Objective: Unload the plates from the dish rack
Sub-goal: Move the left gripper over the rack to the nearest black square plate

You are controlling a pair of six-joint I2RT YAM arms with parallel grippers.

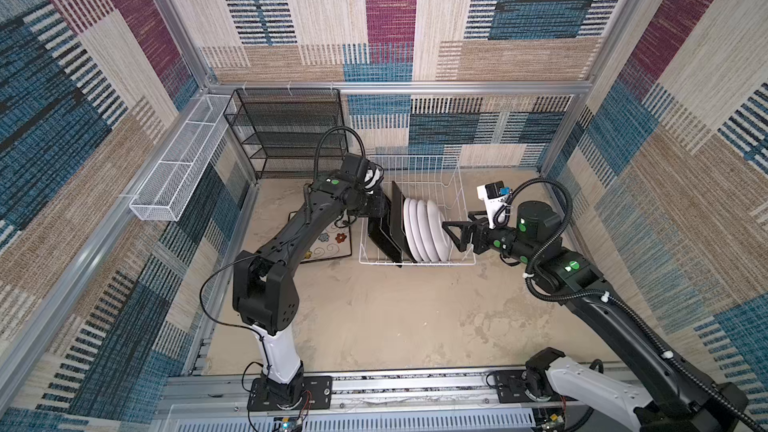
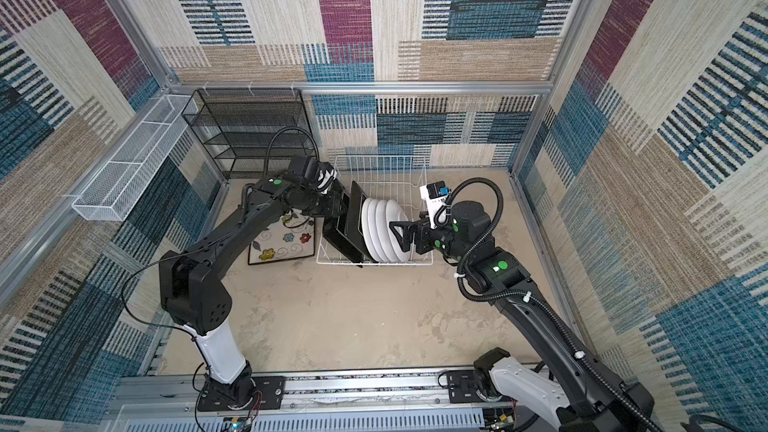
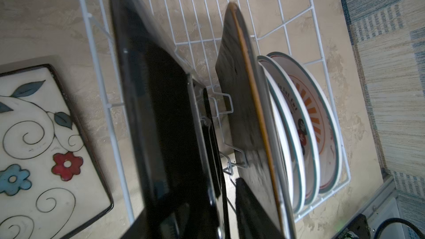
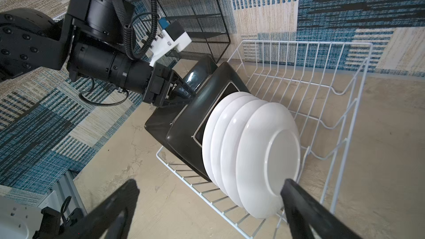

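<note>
Where the white wire dish rack [image 1: 419, 168] sits toward the back of the sandy beige desk [image 1: 395, 317], six plates stand on edge in its front part, lined up in a row running left to right, each plate's flat side set front to back. Four round white plates [image 1: 428, 234] fill the right end, nested closely; the left wrist view shows their dark-rimmed printed faces turned to the left arm, and the right wrist view shows plain white backs. Left of them, a black-backed square plate [image 1: 397, 222] stands upright against the stack. The outermost black-backed square plate [image 1: 384, 238] tilts, its top leaning away toward the left arm. The left pincer [image 4: 181, 90] has its jaws astride that tilted plate's upper rim, one finger in the narrow gap before the upright square plate; whether they press it I cannot tell. The right pincer [image 1: 451, 236] is spread wide just beside the last round plate, pinching nothing. A third square plate, cream with coloured flowers [image 2: 282, 243], lies flat, face up, on the desk left of the rack, partly under the left arm. Behind stands a black mesh shelf unit [image 1: 286, 130]; a long narrow white mesh basket [image 1: 178, 168] hangs on the left wall.
</note>
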